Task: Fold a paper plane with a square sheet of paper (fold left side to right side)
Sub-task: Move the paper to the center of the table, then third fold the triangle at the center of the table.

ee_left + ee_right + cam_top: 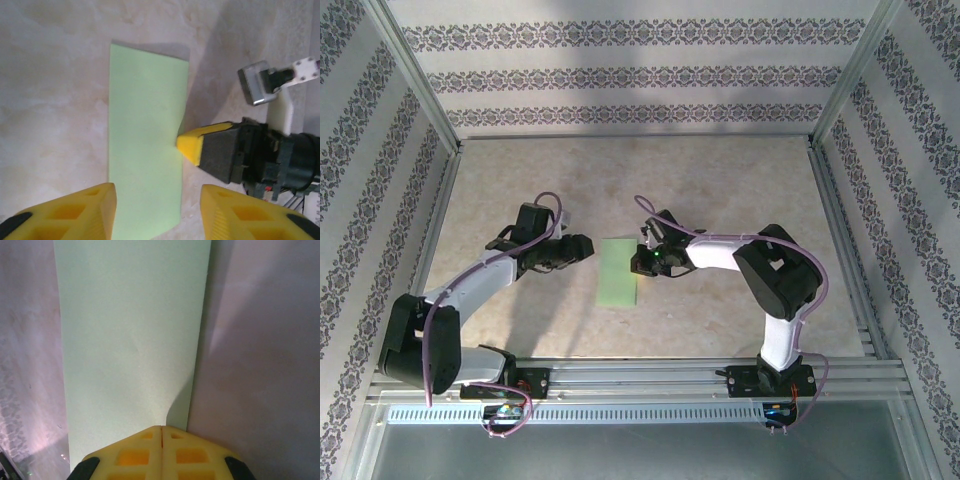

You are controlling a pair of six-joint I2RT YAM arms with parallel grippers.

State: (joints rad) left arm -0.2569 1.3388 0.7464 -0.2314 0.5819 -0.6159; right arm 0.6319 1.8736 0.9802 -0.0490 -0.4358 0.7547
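Observation:
The square sheet of paper [618, 271] lies on the table as a narrow pale green rectangle, doubled over lengthwise. In the left wrist view the paper [145, 140] runs up from between my fingers. My left gripper [157, 200] is open, hovering beside the paper's far half; from above it [588, 246] sits just left of the sheet. My right gripper [638, 262] is shut, its joined yellow tips [187, 142] resting on the paper's right edge about halfway along. The right wrist view has the shut gripper [161, 430] over the paper [130, 340], nothing between the fingers.
The beige marbled tabletop [720, 190] is walled by patterned panels [620, 75] and metal frame rails [640, 375]. The right arm's white links [730, 250] stretch in from the right, and its wrist camera [257, 82] is close to my left gripper.

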